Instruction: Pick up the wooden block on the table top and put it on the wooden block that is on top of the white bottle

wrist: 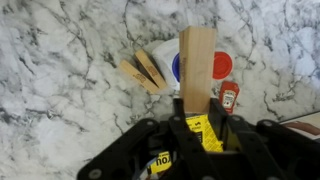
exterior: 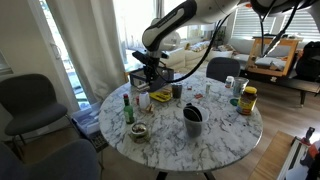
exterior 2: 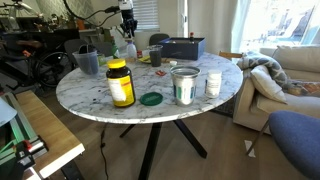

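Observation:
In the wrist view my gripper (wrist: 197,112) is shut on a long pale wooden block (wrist: 197,62) that sticks out ahead of the jaws. Below it stands the white bottle (wrist: 168,60), seen from above and partly hidden by the held block. Two small wooden blocks (wrist: 141,72) lie at its left edge. In both exterior views the gripper (exterior: 151,66) (exterior 2: 127,24) hangs above the far side of the round marble table (exterior: 215,140). The white bottle (exterior 2: 130,47) stands just under it.
A small ketchup packet (wrist: 228,98) and a red lid (wrist: 222,66) lie beside the white bottle. On the table are a yellow jar (exterior 2: 120,83), a tin can (exterior 2: 185,86), a green lid (exterior 2: 151,99), a black box (exterior 2: 183,47), a green bottle (exterior: 127,108) and a dark cup (exterior: 192,121).

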Motion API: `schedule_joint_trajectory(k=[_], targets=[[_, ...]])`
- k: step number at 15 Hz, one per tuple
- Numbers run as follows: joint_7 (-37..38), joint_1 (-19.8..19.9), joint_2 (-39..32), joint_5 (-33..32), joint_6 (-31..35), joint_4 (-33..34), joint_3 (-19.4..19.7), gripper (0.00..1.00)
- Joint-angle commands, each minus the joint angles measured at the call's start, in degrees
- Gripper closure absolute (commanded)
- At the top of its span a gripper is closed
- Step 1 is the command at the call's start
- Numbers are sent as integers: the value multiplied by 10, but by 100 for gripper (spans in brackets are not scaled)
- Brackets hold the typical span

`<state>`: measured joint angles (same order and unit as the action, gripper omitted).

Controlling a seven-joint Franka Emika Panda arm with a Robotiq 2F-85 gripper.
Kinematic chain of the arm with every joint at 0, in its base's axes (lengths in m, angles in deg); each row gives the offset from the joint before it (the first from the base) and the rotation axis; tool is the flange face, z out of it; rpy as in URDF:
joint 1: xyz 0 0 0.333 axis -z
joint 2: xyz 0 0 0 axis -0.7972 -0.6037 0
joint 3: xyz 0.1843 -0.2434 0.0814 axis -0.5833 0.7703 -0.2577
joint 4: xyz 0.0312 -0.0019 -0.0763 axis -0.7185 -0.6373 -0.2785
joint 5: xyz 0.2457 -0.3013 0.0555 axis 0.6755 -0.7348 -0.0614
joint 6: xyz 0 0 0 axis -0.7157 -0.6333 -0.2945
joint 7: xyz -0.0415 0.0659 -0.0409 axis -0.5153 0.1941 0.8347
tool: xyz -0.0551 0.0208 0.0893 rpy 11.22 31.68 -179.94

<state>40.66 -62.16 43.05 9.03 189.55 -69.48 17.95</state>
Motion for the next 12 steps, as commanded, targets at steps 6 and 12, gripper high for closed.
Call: schedule_joint_trajectory(k=[6,12], targets=[[17,-3,-16,-9,0,15,3,92],[16,-3,-21,-8,-2,23,3,92]])
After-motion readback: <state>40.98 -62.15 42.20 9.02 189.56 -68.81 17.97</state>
